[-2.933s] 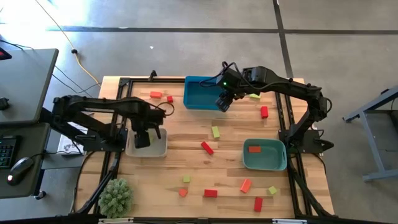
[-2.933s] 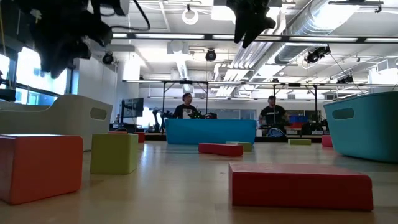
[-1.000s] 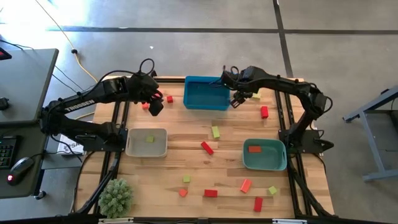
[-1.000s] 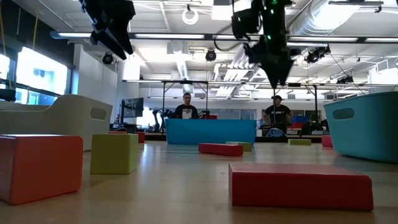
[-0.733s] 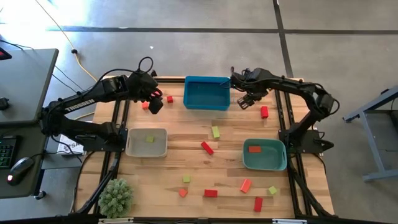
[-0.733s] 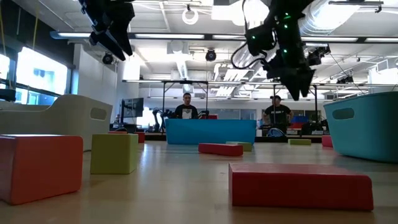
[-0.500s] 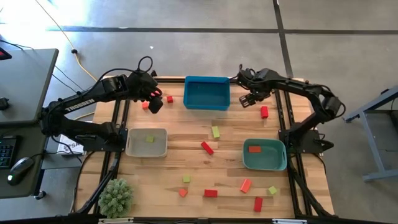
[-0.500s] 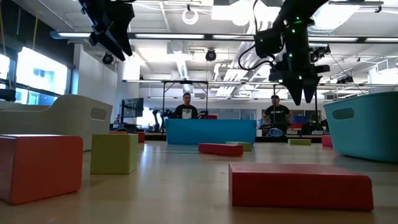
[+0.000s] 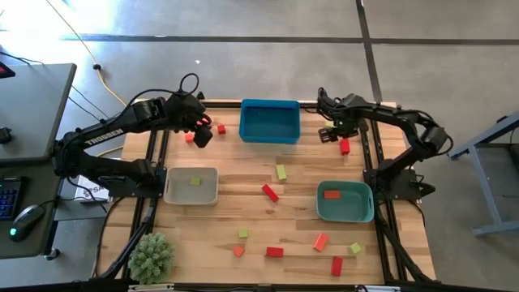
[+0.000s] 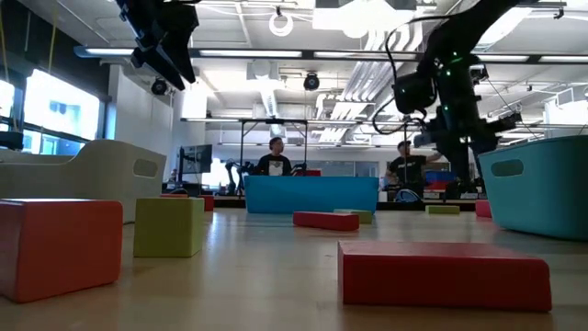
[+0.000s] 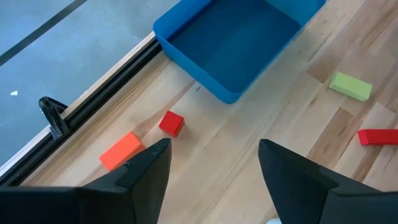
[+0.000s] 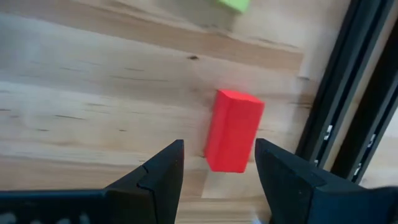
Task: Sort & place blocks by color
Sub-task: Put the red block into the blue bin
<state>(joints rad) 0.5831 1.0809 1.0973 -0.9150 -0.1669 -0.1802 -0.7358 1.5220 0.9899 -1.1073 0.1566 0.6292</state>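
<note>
Right gripper [image 9: 332,135] moved off blue tray [image 9: 270,122], spread above red block [image 9: 345,146] lying lengthwise along table's right edge; left gripper [image 9: 202,138] spread near far-left corner.

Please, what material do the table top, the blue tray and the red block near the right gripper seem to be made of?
Table top: looks like pale wood, matte, with visible grain and plank seams.
Blue tray: probably moulded plastic, with smooth, rounded walls in one even colour.
Red block: painted wood or plastic; the uniform matte red with sharp edges leaves it open.
</note>
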